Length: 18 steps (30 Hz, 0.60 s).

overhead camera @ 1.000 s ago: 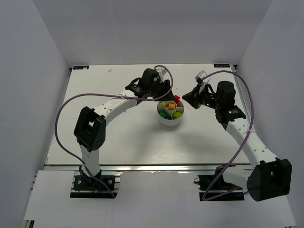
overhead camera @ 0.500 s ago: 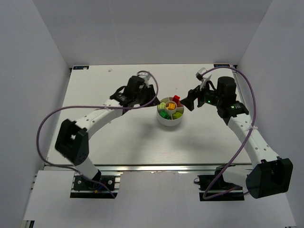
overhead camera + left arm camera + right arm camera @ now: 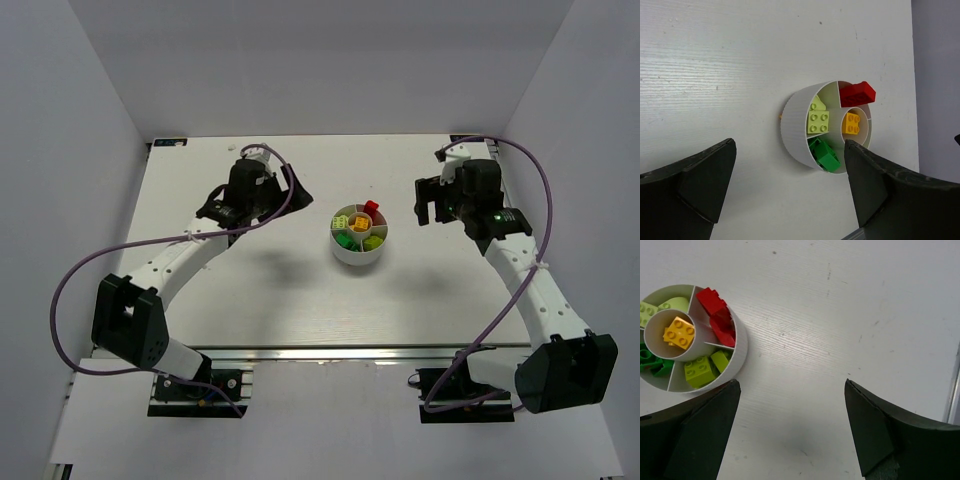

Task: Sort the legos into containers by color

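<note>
The round white dish is seen from above at mid-table, with an arm well off to each side. The left gripper is held wide apart, empty; the right gripper is likewise spread, nothing clamped. Lime bricks in the lower wedge are shown by the right wrist view, not the left. A glossy studded red brick is seen jutting over the thin rim, and an orange brick is held in the centre cup.
</note>
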Available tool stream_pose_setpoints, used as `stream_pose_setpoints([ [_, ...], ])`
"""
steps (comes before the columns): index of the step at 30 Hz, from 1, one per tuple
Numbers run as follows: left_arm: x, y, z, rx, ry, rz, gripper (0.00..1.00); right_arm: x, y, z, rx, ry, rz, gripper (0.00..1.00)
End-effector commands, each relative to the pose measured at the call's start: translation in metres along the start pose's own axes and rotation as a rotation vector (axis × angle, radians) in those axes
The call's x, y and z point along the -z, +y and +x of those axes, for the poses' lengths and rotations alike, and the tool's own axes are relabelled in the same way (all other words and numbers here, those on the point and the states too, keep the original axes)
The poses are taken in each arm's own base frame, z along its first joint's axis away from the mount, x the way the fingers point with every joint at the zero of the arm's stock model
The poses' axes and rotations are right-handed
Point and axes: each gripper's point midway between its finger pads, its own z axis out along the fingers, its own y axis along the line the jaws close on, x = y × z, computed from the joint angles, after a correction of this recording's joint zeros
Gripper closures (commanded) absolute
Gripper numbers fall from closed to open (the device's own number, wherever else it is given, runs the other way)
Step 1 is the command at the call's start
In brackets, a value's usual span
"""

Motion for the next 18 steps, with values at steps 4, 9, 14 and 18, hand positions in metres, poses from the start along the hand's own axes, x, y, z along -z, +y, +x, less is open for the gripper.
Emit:
stream_pose_setpoints([
  [4,0.033,-0.015,-0.031,-0.024,-0.134,0.050,0.02,0.019,-0.016,-0.001,-0.051,-0.020,0.111,0.11],
  [9,0.042,-0.013,-0.031,-0.020,-0.157,0.055,0.02,0.016,-0.012,0.004,-0.054,-0.008,0.089,0.11],
  [14,0.046,-0.008,-0.028,-0.017,-0.156,0.049,0.02,0.013,-0.012,0.005,-0.052,-0.010,0.087,0.11],
  [18,0.048,-0.007,-0.029,-0.017,-0.166,0.047,0.02,0.012,-0.014,0.007,-0.046,-0.009,0.096,0.11],
])
